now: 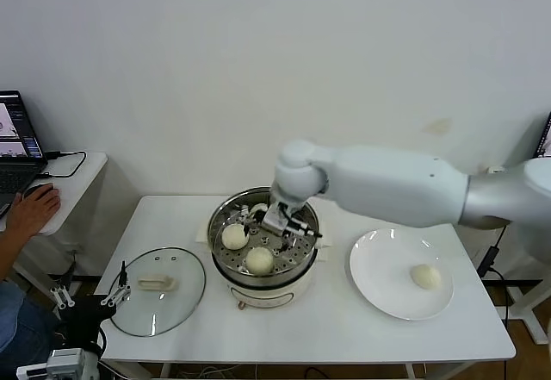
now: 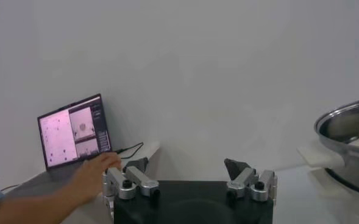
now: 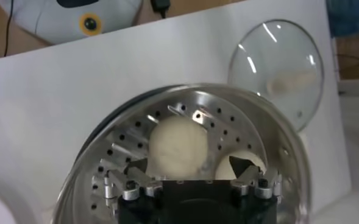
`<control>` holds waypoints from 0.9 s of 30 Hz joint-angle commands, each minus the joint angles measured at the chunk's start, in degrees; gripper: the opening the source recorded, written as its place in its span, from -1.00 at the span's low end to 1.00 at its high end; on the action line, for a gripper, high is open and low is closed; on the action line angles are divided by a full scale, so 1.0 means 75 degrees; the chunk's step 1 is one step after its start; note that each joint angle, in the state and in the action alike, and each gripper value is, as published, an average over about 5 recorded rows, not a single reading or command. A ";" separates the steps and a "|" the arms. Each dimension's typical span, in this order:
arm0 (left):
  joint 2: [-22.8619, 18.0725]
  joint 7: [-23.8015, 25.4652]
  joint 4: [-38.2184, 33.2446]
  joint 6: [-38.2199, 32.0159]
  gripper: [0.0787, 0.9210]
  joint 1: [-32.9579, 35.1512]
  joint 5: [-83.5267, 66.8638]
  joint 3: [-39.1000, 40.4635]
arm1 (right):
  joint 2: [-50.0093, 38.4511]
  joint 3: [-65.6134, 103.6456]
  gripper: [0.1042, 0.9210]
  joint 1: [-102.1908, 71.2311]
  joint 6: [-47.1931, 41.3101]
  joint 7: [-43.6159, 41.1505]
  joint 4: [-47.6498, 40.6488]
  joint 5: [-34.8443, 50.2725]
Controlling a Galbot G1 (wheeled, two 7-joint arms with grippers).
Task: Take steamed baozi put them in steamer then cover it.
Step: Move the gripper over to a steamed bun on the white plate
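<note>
The right tool [image 1: 277, 221] moves above the steamer [image 1: 225, 210] with its fingers spread apart, gripping nothing, clear of a bun [image 3: 178, 146] on the holed tray. Two more buns [image 1: 234, 236] [image 1: 259, 260] lie in the steamer, and a fourth [image 1: 425, 276] sits on the white plate [image 1: 379, 259]. The glass lid [image 1: 159, 290] lies flat on the surface [image 1: 344, 328] beside the steamer. The left tool [image 2: 190, 176] waits open off to the left.
</note>
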 commanded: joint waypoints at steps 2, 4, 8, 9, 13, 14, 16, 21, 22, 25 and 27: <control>0.0138 0.0016 0.0022 0.0002 0.77 -0.0002 -0.0024 -0.0042 | -0.2220 0.0470 0.76 0.0480 -0.1859 -0.0251 0.0695 0.0903; 0.0216 0.0026 0.0016 0.0004 0.77 0.0014 -0.0036 -0.0063 | -0.3008 0.0423 0.76 0.0533 -0.2497 -0.0212 0.1061 0.1070; 0.0325 0.0041 0.0005 0.0012 0.77 -0.0009 -0.0040 -0.0004 | -0.4432 0.0481 0.76 0.0343 -0.2996 -0.0139 0.1647 0.1139; 0.0333 0.0040 0.0012 0.0013 0.77 -0.0032 -0.0037 0.0035 | -0.4707 0.0573 0.76 0.0155 -0.3015 -0.0119 0.1716 0.1071; 0.0329 0.0040 0.0040 0.0013 0.77 -0.0109 0.0005 0.0218 | -0.5543 0.1239 0.76 -0.0979 -0.2879 -0.0063 0.1685 0.0500; 0.0329 0.0041 0.0033 0.0013 0.77 -0.0112 0.0018 0.0251 | -0.5679 0.1506 0.76 -0.1336 -0.2818 -0.0058 0.1610 0.0343; 0.0328 0.0042 0.0008 0.0013 0.77 -0.0108 0.0033 0.0293 | -0.5939 0.2298 0.76 -0.2360 -0.2668 -0.0050 0.1356 -0.0032; 0.0308 0.0052 -0.0044 0.0017 0.77 -0.0080 0.0091 0.0348 | -0.6077 0.4506 0.76 -0.5032 -0.2206 0.0008 0.0496 -0.0957; 0.0303 0.0056 -0.0054 0.0019 0.77 -0.0074 0.0108 0.0357 | -0.6030 0.4840 0.76 -0.5395 -0.2102 -0.0001 0.0317 -0.1108; 0.0276 0.0062 -0.0074 0.0027 0.77 -0.0059 0.0148 0.0368 | -0.5819 0.5611 0.76 -0.6220 -0.1860 -0.0040 -0.0158 -0.1446; 0.0247 0.0062 -0.0075 0.0029 0.77 -0.0043 0.0168 0.0369 | -0.5647 0.5882 0.76 -0.6575 -0.1708 -0.0056 -0.0425 -0.1666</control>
